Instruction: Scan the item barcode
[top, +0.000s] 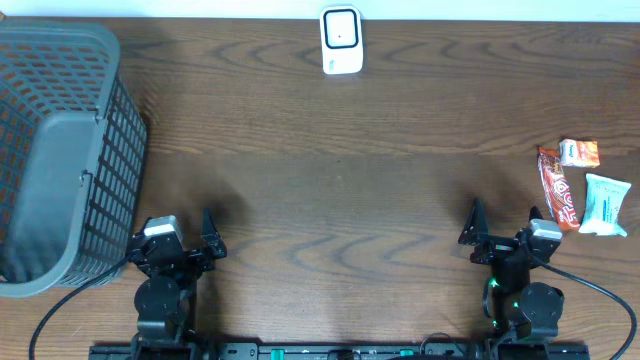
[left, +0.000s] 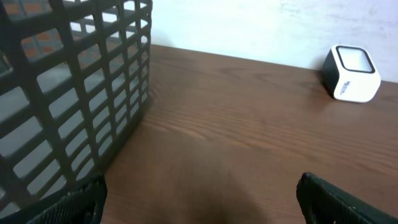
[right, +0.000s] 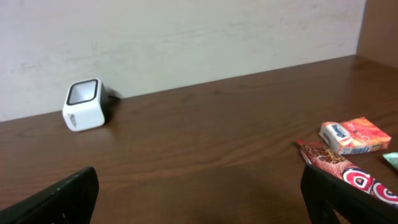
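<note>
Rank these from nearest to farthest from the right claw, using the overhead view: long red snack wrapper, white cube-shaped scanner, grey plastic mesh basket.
1. Long red snack wrapper, just to the right of the right claw.
2. White cube-shaped scanner, far edge, centre.
3. Grey plastic mesh basket, far left side.

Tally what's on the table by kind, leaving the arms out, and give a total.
grey basket: 1
white barcode scanner: 1
packaged items: 3 (orange box, red bar, white-teal pack)
Total: 5
</note>
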